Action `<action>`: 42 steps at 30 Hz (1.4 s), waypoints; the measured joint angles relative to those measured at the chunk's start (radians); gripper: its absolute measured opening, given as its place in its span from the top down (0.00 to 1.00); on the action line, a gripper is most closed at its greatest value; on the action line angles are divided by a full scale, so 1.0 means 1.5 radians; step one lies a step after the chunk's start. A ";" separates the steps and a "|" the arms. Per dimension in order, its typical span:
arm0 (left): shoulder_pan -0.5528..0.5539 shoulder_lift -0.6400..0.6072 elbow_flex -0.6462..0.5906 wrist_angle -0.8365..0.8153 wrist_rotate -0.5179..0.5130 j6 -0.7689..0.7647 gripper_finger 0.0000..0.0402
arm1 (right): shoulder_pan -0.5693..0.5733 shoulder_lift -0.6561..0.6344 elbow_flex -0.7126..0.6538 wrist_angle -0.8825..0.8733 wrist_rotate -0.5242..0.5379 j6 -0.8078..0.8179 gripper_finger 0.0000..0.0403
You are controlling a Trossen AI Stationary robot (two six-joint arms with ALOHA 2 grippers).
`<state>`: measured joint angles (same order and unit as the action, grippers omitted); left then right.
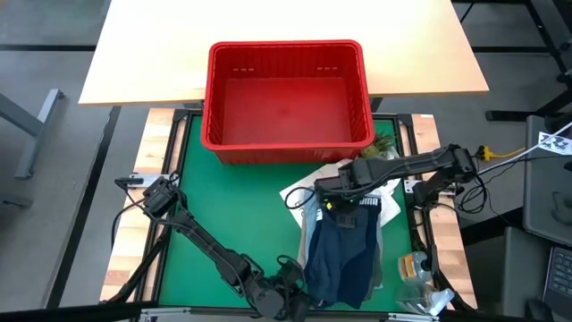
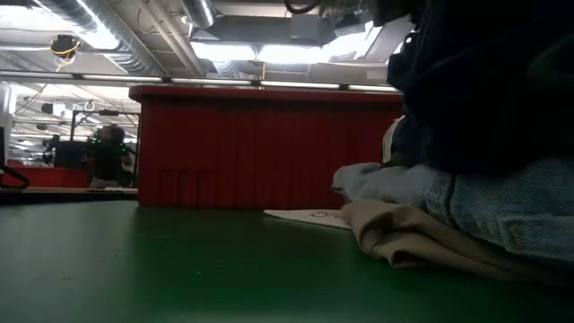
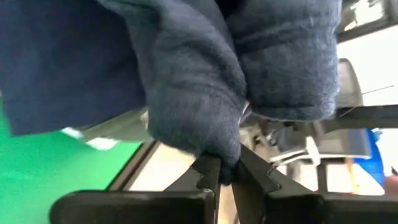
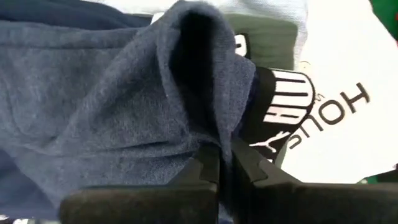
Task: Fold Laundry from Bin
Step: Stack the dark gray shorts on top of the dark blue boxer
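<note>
Both grippers pinch the navy shorts (image 1: 344,246): right gripper (image 4: 225,163) at the waistband, left gripper (image 3: 225,171) at the hem. Spreading underway; laying them flat should follow.

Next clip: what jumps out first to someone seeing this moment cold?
The big red bin at the table's far side sits empty. Nearer, the navy shorts hang stretched between both arms: the right pincer pinches the waistband end, the left pincer the hem end, above a pile with a white tote bag.
</note>
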<state>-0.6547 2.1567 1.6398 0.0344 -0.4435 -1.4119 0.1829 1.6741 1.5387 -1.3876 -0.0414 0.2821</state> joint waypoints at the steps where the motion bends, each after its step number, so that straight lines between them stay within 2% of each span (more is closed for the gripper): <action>1: 0.001 0.000 0.000 -0.012 0.006 0.001 0.93 | 0.000 0.003 0.000 0.000 0.009 0.000 0.99; 7: 0.000 0.000 0.000 -0.063 0.020 0.039 0.91 | -0.001 0.009 0.000 0.003 0.083 -0.001 0.99; 18: 0.000 0.000 0.000 -0.081 0.122 0.124 0.90 | 0.000 0.009 0.000 0.006 0.092 0.000 0.97; 23: 0.000 0.000 0.000 -0.081 0.166 0.180 0.90 | 0.000 0.009 0.000 0.006 0.101 0.000 0.87; 29: 0.005 -0.005 -0.001 -0.084 0.150 0.232 0.92 | 0.000 0.009 0.000 0.005 0.144 0.001 0.69; 32: 0.011 -0.022 -0.001 -0.088 0.150 0.267 0.94 | 0.000 0.009 0.000 0.001 0.143 0.001 0.63; 36: 0.021 -0.047 -0.001 -0.107 0.150 0.320 0.97 | 0.000 0.009 0.008 -0.033 0.119 0.001 0.58; 42: 0.045 -0.099 -0.001 -0.194 0.134 0.371 0.99 | 0.006 0.004 0.052 -0.095 0.108 0.015 0.58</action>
<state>-0.5865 2.0085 1.6390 -0.2571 -0.2423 -0.8557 0.1922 1.6803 1.6161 -1.5294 0.1205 0.3043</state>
